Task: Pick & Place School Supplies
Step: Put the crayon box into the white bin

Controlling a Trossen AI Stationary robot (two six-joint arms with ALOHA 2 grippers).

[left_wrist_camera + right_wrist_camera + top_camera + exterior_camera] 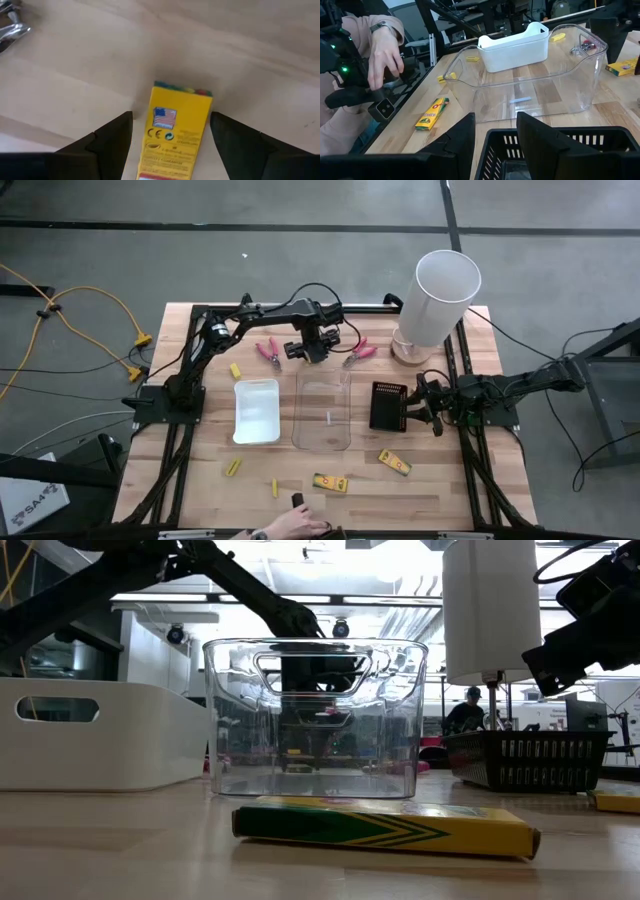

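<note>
A yellow crayon box (177, 131) lies flat on the table just beyond the clear tray's (323, 410) far end. My left gripper (171, 117) points down over it, open, one finger on either side with a gap to each. In the high view that gripper (312, 352) hides the box. Two pink-handled pliers (268, 352) (360, 352) lie to either side. More yellow boxes (394, 463) (330, 482) and sticks (233, 468) (275, 487) (236, 370) lie about. My right gripper (492, 132) waits open at the black slotted basket's (386, 405) right edge.
A white tray (256, 410) stands left of the clear tray. A tall white cylinder (440, 300) stands at the far right corner. A person's hand (295, 525) holds a dark device at the near edge. One yellow-green box (385, 825) lies right before the low camera.
</note>
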